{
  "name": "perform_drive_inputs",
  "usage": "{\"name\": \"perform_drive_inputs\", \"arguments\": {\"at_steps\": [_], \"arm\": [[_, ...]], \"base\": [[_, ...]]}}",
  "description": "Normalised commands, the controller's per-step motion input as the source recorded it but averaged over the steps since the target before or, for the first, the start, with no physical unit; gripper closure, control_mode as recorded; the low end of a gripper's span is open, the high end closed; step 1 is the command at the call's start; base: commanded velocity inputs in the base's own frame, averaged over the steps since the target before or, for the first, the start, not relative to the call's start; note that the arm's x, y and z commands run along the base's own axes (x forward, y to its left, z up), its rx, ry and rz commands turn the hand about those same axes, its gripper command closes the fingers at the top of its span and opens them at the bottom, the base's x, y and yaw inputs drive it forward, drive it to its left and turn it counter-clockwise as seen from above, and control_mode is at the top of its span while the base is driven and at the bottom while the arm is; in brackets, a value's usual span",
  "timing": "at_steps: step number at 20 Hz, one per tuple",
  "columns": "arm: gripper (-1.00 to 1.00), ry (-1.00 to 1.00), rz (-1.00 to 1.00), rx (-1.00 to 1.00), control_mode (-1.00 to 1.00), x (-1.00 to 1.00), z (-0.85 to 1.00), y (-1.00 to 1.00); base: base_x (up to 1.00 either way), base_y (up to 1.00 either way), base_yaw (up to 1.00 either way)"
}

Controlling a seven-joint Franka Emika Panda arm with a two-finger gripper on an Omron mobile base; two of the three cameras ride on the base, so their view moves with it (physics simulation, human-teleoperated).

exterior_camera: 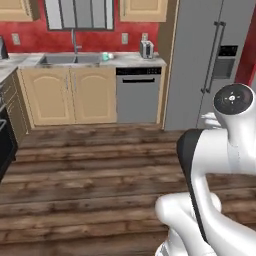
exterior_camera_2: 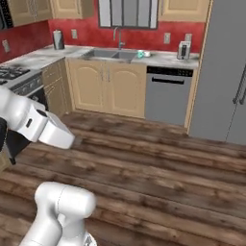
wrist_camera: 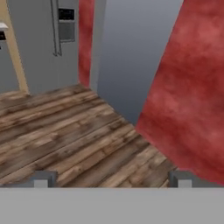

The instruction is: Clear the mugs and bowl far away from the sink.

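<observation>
The sink lies in the far counter under a curved faucet, across the wooden floor from me. It shows again as the sink in the right base view. A teal-green mug stands on the counter just right of the basin, also seen as the mug. Beside it sits a small white thing, too small to tell whether it is mug or bowl. My gripper is open and holds nothing, with its fingertips wide apart over the floor. It points toward the fridge and a red wall, far from the counter.
A toaster stands at the counter's right end, above the dishwasher. The tall grey fridge is to the right. A stove and side counter run along the left. Wooden floor stretches between me and the cabinets.
</observation>
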Motion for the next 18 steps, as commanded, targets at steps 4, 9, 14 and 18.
{"name": "perform_drive_inputs", "arguments": {"at_steps": [4, 9, 14, 18], "arm": [[-1.0, 0.0, 0.0, 0.0, 1.0, 0.0, 0.0, 0.0], [-1.0, 0.0, 0.0, 0.0, 1.0, 0.0, 0.0, 0.0], [-1.0, 0.0, 0.0, 0.0, 1.0, 0.0, 0.0, 0.0], [-1.0, 0.0, 0.0, 0.0, 1.0, 0.0, 0.0, 0.0]], "base": [[1.0, 0.99, -0.24], [1.0, 0.9, -0.17], [1.0, 0.92, -0.21], [1.0, 0.93, -0.18]]}}
